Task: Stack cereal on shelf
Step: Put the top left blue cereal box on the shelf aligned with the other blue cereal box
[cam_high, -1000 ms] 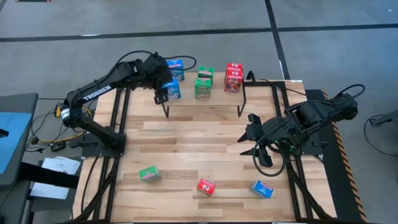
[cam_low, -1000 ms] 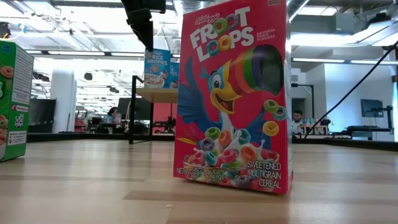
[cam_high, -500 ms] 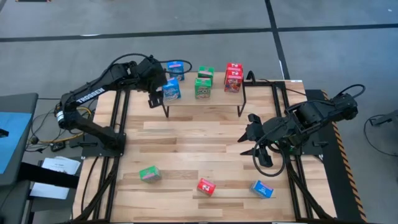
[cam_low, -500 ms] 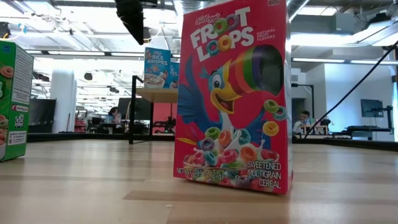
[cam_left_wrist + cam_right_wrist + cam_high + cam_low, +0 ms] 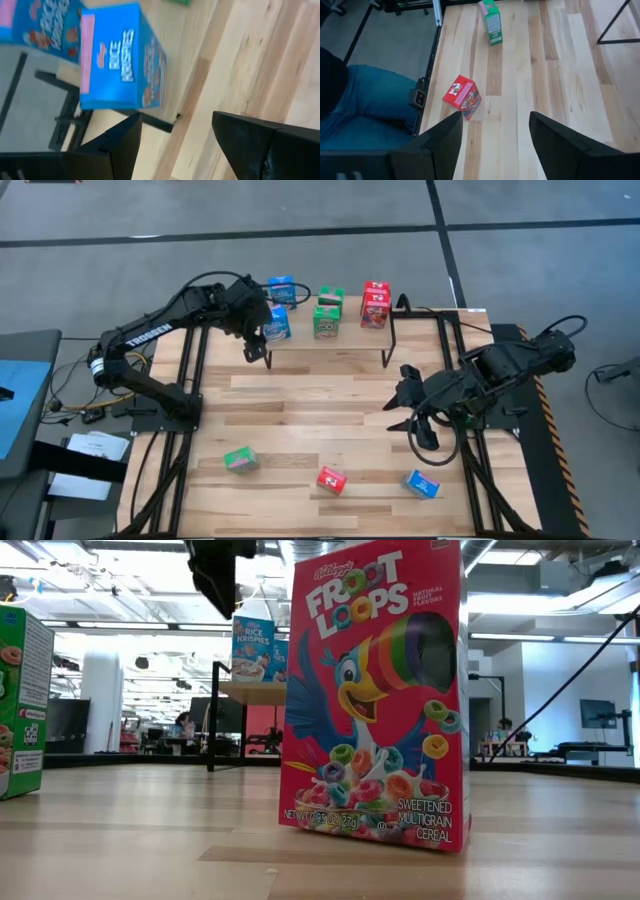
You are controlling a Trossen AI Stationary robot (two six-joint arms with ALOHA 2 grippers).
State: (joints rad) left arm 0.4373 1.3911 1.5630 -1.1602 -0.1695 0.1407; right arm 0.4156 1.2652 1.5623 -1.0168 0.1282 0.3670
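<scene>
Currently the left gripper [image 5: 255,348] is held with fingers apart and empty at upper left, just beside the blue box [image 5: 278,326] on the shelf [image 5: 350,340]; the right gripper [image 5: 403,402], also parted, is held right of centre.

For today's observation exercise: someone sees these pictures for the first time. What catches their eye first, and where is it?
A tall red Froot Loops cardboard box fills the low view, standing upright near the tabletop's front edge. Across the table, small blue, green and red cereal boxes stand in pairs on the low light-wood shelf with thin black legs. The left gripper hangs open by the shelf's left end, beside a blue Rice Krispies box; the right gripper waits open over mid-table.
</scene>
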